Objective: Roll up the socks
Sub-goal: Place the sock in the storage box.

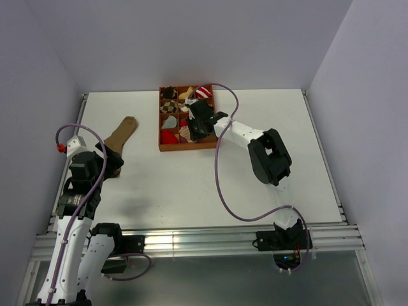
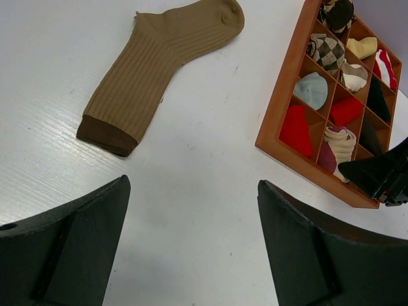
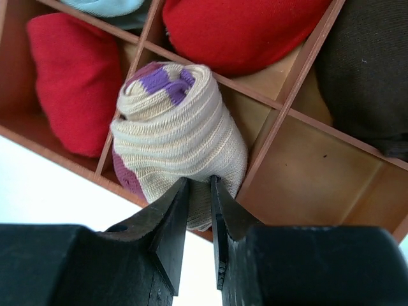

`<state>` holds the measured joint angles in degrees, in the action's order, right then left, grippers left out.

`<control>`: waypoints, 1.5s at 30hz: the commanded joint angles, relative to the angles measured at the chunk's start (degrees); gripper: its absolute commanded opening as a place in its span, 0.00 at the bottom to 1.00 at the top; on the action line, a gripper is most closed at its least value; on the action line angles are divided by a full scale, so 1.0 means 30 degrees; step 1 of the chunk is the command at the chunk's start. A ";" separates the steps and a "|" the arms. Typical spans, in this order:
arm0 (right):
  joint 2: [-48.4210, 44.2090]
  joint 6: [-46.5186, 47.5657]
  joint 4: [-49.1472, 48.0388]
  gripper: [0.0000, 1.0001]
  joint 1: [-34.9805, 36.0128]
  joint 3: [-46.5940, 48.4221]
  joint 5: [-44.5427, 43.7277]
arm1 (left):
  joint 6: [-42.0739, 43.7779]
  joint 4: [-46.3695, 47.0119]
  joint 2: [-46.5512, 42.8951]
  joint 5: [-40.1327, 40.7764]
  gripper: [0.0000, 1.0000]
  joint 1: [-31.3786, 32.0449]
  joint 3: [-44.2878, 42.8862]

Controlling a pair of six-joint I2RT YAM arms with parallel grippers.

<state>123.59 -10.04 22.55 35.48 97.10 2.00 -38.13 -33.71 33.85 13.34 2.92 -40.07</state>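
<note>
Tray (image 1: 160, 121): stood at the far middle of the white table (image 1: 287, 127), with small bundles in its compartments.
Beige sock (image 3: 185, 146): rolled up, sat in a compartment along the near edge, just beside a red bundle (image 3: 70, 89).
Right gripper (image 3: 197, 183): jaws were nearly closed, pinching a fold at the roll's lower edge.
Left gripper (image 2: 192, 183): fingers were spread wide above the table, holding nothing.
Brown sock (image 2: 159, 70): lay flat and unrolled, left of the tray, touching neither gripper.
</note>
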 commanded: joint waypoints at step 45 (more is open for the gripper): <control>0.4242 -0.1631 0.1886 0.31 -0.0402 0.6569 0.3259 | 0.0464 0.0632 0.0056 -0.0229 0.86 -0.0094 0.0087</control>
<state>134.76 -13.54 22.02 34.57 114.30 10.81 -38.11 -33.69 34.02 13.32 2.92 -40.07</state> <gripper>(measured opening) 0.307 0.863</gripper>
